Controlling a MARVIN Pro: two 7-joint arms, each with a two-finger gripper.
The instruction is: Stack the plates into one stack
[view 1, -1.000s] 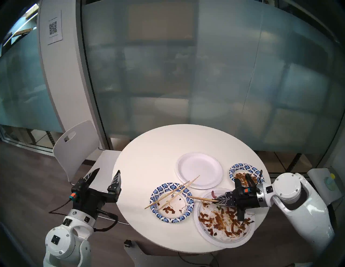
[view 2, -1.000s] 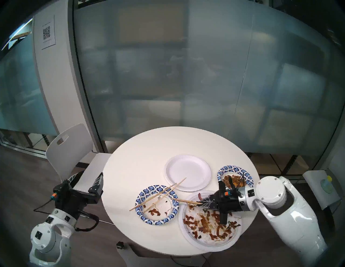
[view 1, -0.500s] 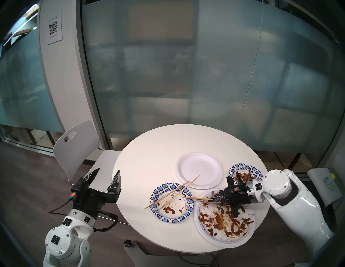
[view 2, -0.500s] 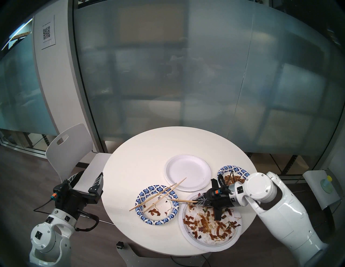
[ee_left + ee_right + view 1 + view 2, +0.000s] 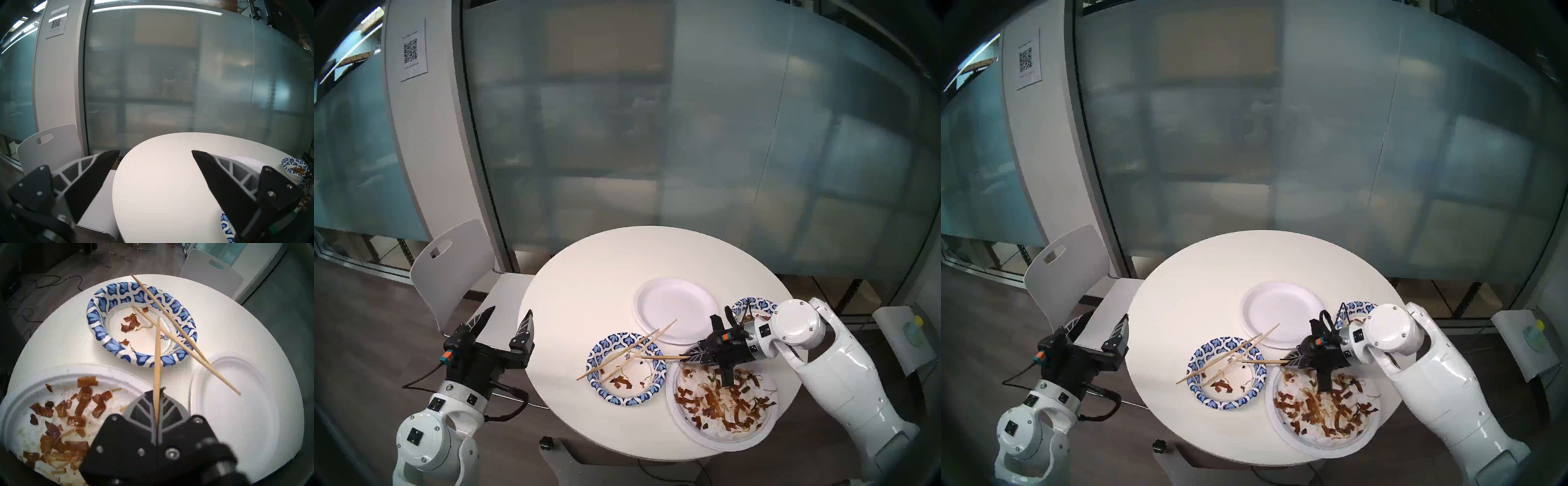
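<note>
My right gripper [image 5: 157,392] pinches one chopstick [image 5: 157,353] just above the messy white plate [image 5: 25,412], its tip over the blue flower plate [image 5: 102,302] ahead, the clean white plate [image 5: 237,412] beside, while my left gripper [image 5: 509,314] waits wide open far off.

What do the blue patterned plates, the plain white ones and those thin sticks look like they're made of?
The blue-patterned plate looks like coated paper: printed petals, a slight sheen, a thin pressed rim. The plain white plate is matte with moulded ridges, probably pressed paper pulp or foam; I cannot tell which. The chopstick in the right gripper looks like bare pale wood or bamboo, unvarnished.
</note>
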